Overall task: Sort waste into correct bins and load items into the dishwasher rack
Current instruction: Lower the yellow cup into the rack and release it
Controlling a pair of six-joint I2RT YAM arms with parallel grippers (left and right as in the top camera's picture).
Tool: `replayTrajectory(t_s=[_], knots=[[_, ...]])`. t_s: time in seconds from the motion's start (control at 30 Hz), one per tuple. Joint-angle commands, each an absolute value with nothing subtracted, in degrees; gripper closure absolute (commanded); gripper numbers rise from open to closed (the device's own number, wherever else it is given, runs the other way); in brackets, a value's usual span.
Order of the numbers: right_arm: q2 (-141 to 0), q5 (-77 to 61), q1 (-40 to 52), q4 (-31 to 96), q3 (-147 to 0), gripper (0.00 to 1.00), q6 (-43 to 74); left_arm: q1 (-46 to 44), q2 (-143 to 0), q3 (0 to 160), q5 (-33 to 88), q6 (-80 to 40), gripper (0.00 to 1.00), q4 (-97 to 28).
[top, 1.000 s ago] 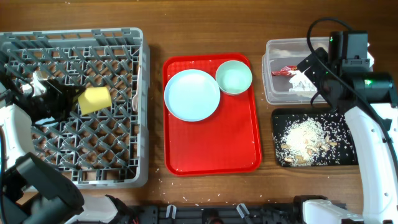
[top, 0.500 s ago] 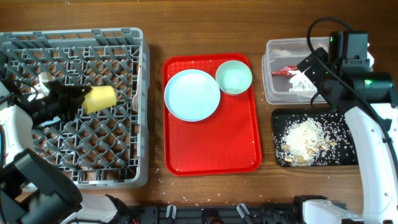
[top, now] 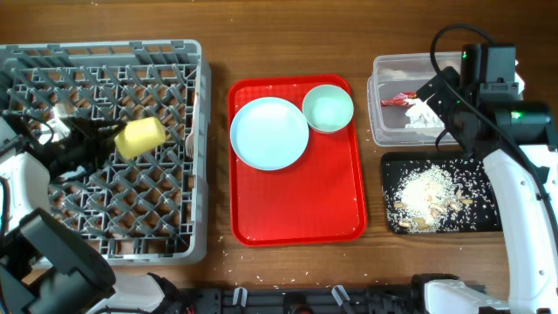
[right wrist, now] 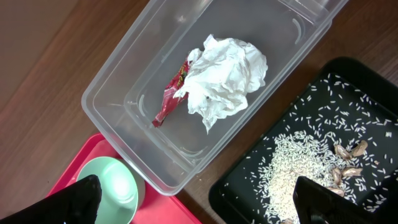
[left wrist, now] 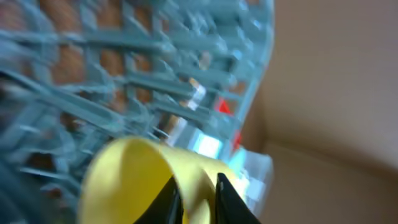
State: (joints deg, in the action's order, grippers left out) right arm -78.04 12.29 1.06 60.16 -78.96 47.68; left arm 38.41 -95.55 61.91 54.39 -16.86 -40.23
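Yellow cup is resting tilted on the grey dishwasher rack, its wall loose between the opening left fingers. On the red tray, a pale-blue plate and green bowl are set. White tissue and a red wrapper are contained in the clear tub; the right fingers are spread wide, nothing gripped.

The dishwasher rack is sitting at the table's left, with the cup resting on it, loose in the left end effector's opening grip. The serving tray is lying mid-table, carrying the plate and, just right of it, the bowl. At the far right, the plastic tub is holding the tissue and the wrapper, and the shallow tray of rice is lying in front of it.
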Motion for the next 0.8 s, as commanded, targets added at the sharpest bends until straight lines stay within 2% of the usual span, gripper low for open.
replayTrajectory(t_s=[0.0,0.27,0.37,0.53,0.57,0.67,0.77], knots=[[-77.5,13.5,1.0,60.1,-79.6,0.0,48.1,38.5,-96.4,59.8,35.7,-15.9,0.82,-42.6],[-77.5,13.5,1.0,60.1,-79.6,0.0,48.1,38.5,-93.1,60.3,32.7,-16.0,0.81,-43.9],[-77.5,13.5,1.0,60.1,-79.6,0.0,48.1,38.5,-87.8,62.2,23.8,-18.5,0.82,-47.1],[-77.5,13.5,1.0,60.1,-79.6,0.0,48.1,38.0,-77.6,62.5,22.5,-18.5,0.74,-47.5],[-77.5,13.5,1.0,60.0,-79.6,0.0,48.1,36.9,-75.6,62.5,23.2,-18.5,0.76,-47.8],[-77.5,13.5,1.0,60.1,-79.6,0.0,48.1,29.8,-73.5,62.5,25.1,-18.5,0.95,-48.1],[-77.5,13.5,1.0,60.1,-79.6,0.0,48.1,19.7,-76.0,62.5,14.2,-20.3,0.96,-46.3]])
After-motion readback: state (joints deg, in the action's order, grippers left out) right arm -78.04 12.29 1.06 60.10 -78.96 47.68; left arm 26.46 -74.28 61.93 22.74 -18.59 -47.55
